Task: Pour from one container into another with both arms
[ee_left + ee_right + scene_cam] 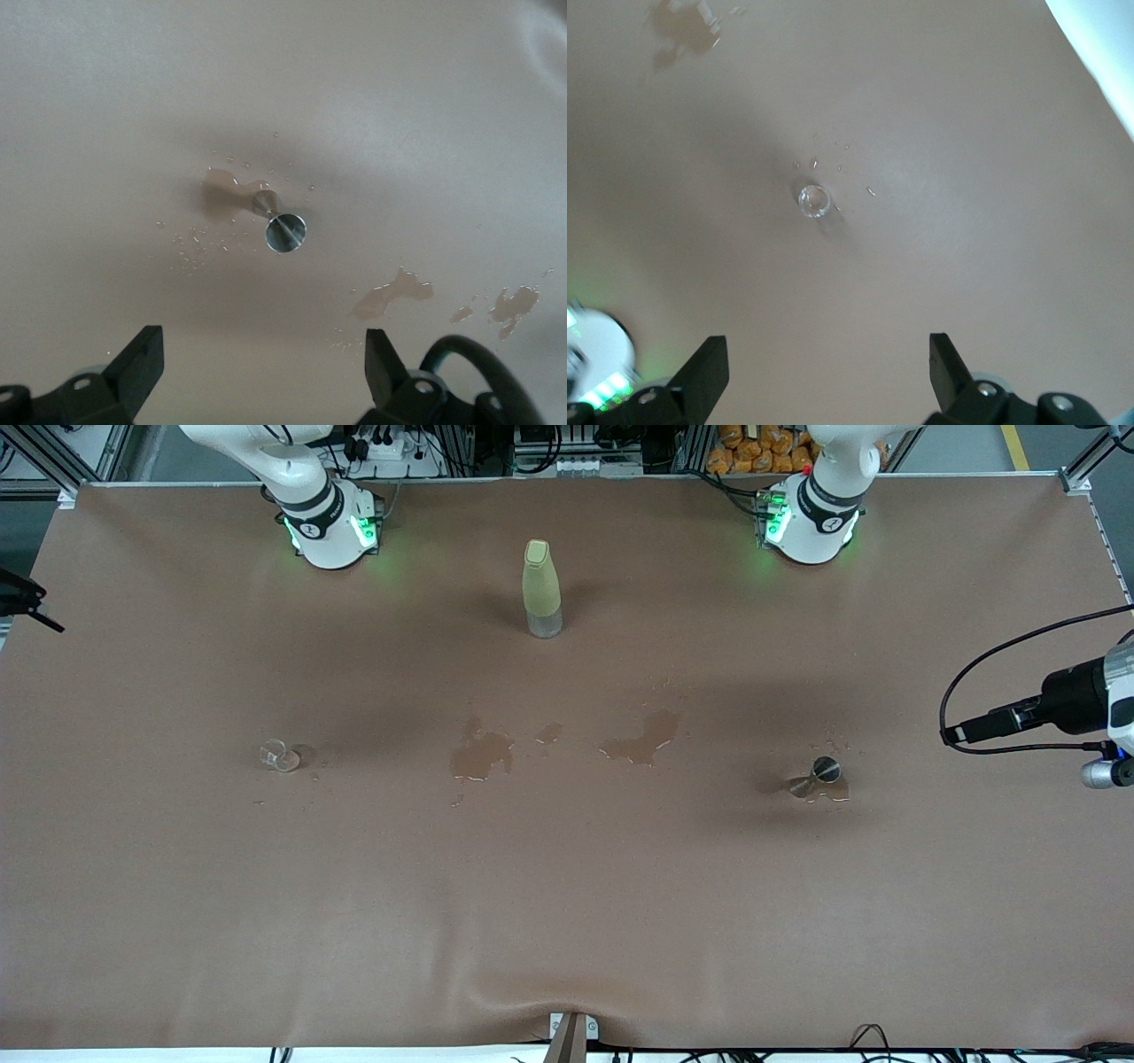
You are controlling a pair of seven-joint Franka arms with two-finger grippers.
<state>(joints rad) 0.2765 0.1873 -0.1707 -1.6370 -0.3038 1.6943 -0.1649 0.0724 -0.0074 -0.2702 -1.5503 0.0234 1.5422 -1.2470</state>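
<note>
On the brown table cover (567,921), toward the right arm's end, stands the tiny transparent glass cup (279,756), with the tiny grey metal cup with its slim jigger-like waist (819,777) well apart from it toward the left arm's end, in a small wet patch. Between them lie darker spill stains (483,755), and a tall yellow-green bottle (541,589) stands farther from the front camera. The right gripper (828,363) hangs high over the glass cup, jaws spread and empty; the left gripper (266,359) hangs over the metal cup likewise. The task appears to be at its start: each arm must descend and clasp its cup. Whether the glass holds liquid is hard to tell.
</note>
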